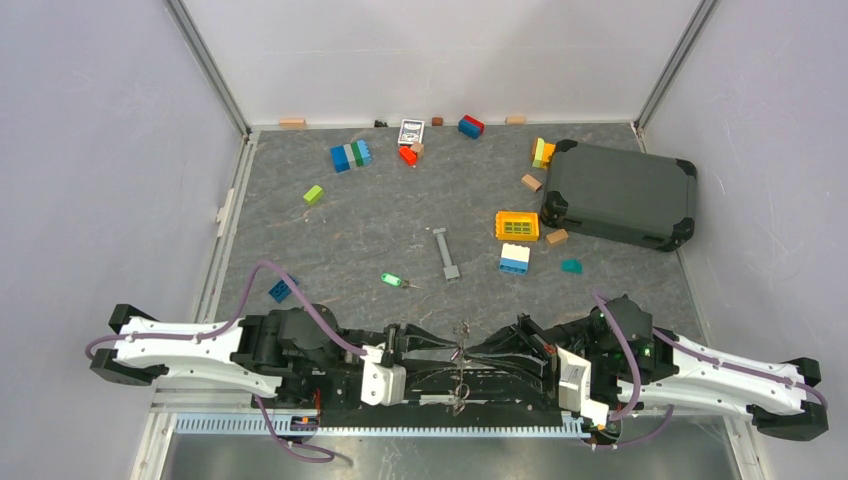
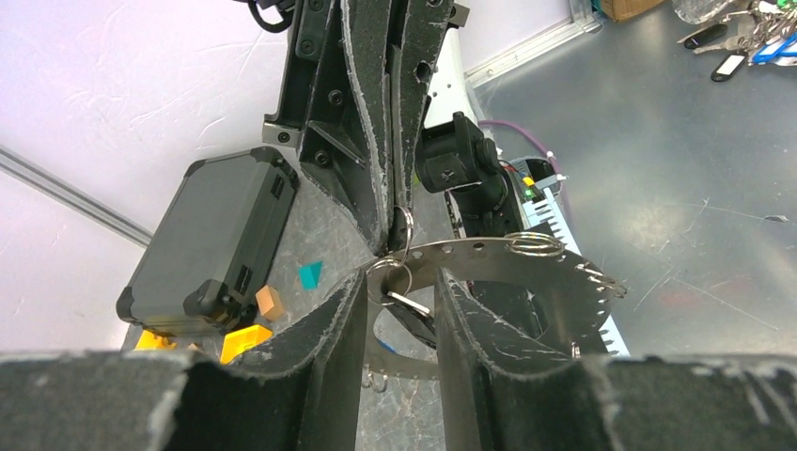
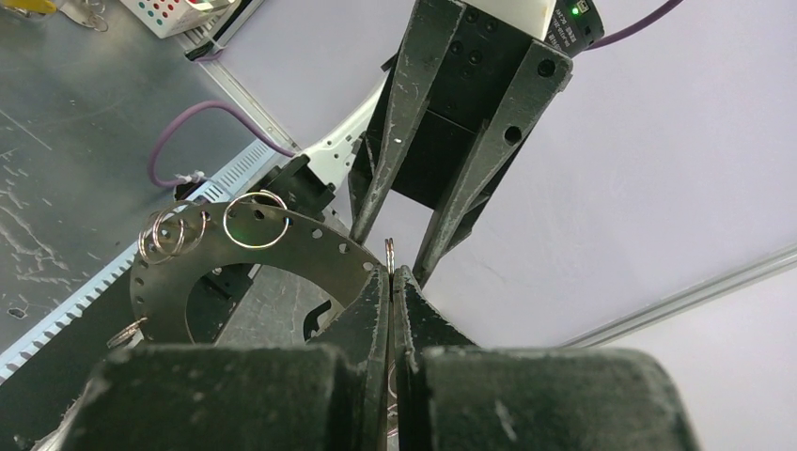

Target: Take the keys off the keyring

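Observation:
My right gripper (image 3: pixel 391 277) is shut on a thin silver wire keyring (image 3: pixel 389 248), seen edge-on. The ring is threaded into a flat perforated metal ring plate (image 3: pixel 320 258) that carries several other small wire rings. My left gripper (image 2: pixel 401 277) faces it with jaws apart. The plate's end (image 2: pixel 489 252) and a small ring with a silver piece (image 2: pixel 406 303) sit in the gap. Both grippers meet above the near table edge (image 1: pixel 460 350). One green-headed key (image 1: pixel 392 280) lies loose on the table.
A long grey metal bar (image 1: pixel 446 252) lies beyond the key. A yellow grid block (image 1: pixel 517 225), scattered toy bricks (image 1: pixel 514 258) and a dark case (image 1: pixel 620 193) lie further back and right. A bunch of keys (image 2: pixel 742 28) lies on the grey metal worktop beyond the toothed rail.

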You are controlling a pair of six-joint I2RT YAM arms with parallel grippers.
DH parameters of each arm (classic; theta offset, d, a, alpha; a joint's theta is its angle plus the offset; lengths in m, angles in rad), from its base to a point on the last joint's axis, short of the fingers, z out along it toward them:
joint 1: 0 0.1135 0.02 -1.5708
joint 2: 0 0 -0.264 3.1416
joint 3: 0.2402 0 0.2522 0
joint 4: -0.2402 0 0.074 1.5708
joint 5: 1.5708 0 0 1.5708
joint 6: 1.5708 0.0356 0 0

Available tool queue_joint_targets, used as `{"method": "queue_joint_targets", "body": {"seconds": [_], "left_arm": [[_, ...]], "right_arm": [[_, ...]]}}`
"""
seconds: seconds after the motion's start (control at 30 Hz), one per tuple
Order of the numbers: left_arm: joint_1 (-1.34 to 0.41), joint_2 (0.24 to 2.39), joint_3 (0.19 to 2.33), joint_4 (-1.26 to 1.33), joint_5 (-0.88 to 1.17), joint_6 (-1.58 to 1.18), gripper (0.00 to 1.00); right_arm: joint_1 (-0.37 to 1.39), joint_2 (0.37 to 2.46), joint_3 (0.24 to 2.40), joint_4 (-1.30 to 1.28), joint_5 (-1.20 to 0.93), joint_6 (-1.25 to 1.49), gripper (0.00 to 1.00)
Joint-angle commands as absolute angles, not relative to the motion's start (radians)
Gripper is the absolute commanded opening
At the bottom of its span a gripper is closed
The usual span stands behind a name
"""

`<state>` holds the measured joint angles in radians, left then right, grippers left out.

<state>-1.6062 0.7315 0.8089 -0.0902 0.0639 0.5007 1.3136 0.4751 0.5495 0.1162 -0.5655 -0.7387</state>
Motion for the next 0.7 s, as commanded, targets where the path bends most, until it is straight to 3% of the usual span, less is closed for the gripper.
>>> {"method": "queue_joint_targets", "body": {"seconds": [0.0, 0.67], "left_arm": [[-1.614, 0.743, 0.856, -0.032, 0.101, 0.538, 0.38], [-1.614, 0.807, 0.901, -0.050, 0.081, 0.543, 0.02]], "right_arm": [[1.313, 0.482, 0.590, 0.189, -0.561, -0.746, 0.00], [1.313, 0.471, 0.560, 0.219, -0.574, -0.732, 0.00]]}}
